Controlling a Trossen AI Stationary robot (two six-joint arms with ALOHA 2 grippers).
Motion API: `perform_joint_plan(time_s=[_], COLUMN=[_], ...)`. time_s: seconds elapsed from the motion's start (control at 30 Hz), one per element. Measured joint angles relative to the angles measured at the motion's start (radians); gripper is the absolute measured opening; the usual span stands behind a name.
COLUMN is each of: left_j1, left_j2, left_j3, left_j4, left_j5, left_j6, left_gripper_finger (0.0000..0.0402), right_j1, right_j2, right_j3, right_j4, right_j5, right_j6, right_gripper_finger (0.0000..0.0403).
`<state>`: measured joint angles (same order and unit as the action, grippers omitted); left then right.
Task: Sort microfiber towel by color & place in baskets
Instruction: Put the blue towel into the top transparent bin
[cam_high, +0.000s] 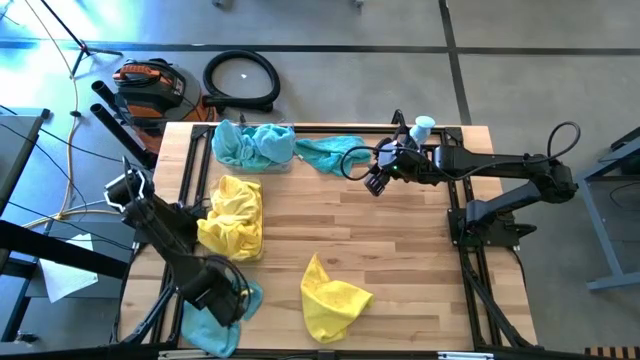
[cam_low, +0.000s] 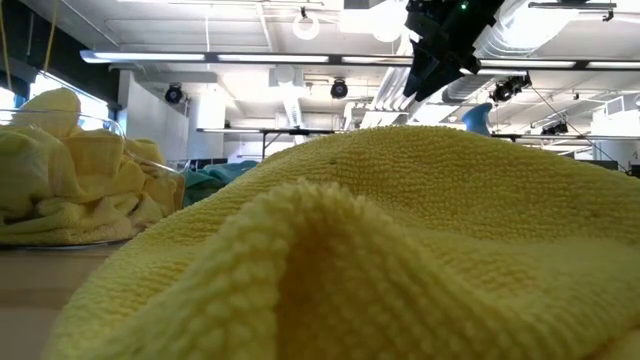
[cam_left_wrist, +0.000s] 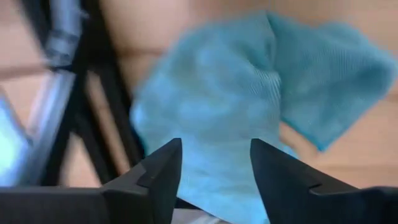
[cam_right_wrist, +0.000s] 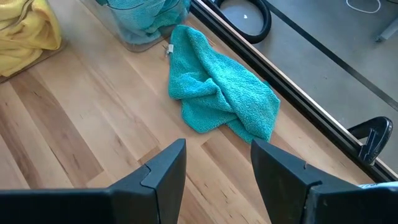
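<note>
Three towels lie loose on the wooden table (cam_high: 400, 250): a teal towel (cam_right_wrist: 221, 93) at the far edge just beside the teal-filled basket (cam_high: 252, 148), a yellow towel (cam_high: 332, 297) near the front middle, and a second teal cloth (cam_high: 215, 322) at the front-left corner. The basket of teal cloths stands at the far edge, heaped above its rim, and the yellow basket (cam_high: 232, 218) sits just in front of it on the left side, likewise overfull, so the sort looks largely done with only these strays left. The right gripper (cam_high: 377, 181) hovers above the table close to the far teal towel, its two fingers spread with nothing between them and aimed at the cloth, but it is holding still with no pick under way, though that towel lies just beside its proper bin. The left gripper (cam_left_wrist: 214, 171) hangs over the corner teal cloth, fingers also parted and empty, probably poised to pick it up. A white-and-blue bottle (cam_high: 422, 128) stands at the far edge behind the right arm. No brand, label or writing can be read on any of these things.
</note>
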<state>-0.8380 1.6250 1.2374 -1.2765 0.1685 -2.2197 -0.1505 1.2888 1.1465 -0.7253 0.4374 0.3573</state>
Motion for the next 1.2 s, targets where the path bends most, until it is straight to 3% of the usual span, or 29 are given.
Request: perform_joint_plan(time_s=[0.23,0.33,0.47,0.57,0.67,0.77,0.97,1.2], left_j1=[-0.038,-0.050,-0.054,-0.041,-0.025,-0.004,0.082,0.183], left_j2=[0.042,0.072,0.104,0.113,0.113,0.107,0.059,-0.101], left_j3=[-0.166,-0.228,-0.278,-0.286,-0.286,-0.282,-0.206,-0.044], left_j4=[0.350,0.409,0.503,0.551,0.569,0.579,0.554,0.309], left_j5=[0.027,0.093,0.103,0.107,0.083,0.022,-0.118,-0.380], left_j6=[-0.066,-0.081,-0.039,0.010,0.047,0.106,0.397,0.687], left_gripper_finger=[0.0209,0.0209,0.0205,0.0168,0.0089,0.0016,0.0004,0.0001], right_j1=[0.000,0.000,0.000,0.000,0.000,0.000,0.000,0.000], right_j2=[0.000,0.000,0.000,0.000,0.000,0.000,0.000,0.000], right_j3=[0.000,0.000,0.000,0.000,0.000,0.000,0.000,0.000], right_j4=[0.001,0.001,0.001,0.001,0.001,0.001,0.001,0.001], right_j5=[0.000,0.001,0.002,0.003,0.003,0.012,0.022,0.022], right_j6=[0.000,-0.003,-0.026,-0.026,-0.026,-0.026,-0.029,-0.026], right_gripper_finger=[0.0179,0.0179,0.0179,0.0179,0.0179,0.0179,0.0179,0.0179])
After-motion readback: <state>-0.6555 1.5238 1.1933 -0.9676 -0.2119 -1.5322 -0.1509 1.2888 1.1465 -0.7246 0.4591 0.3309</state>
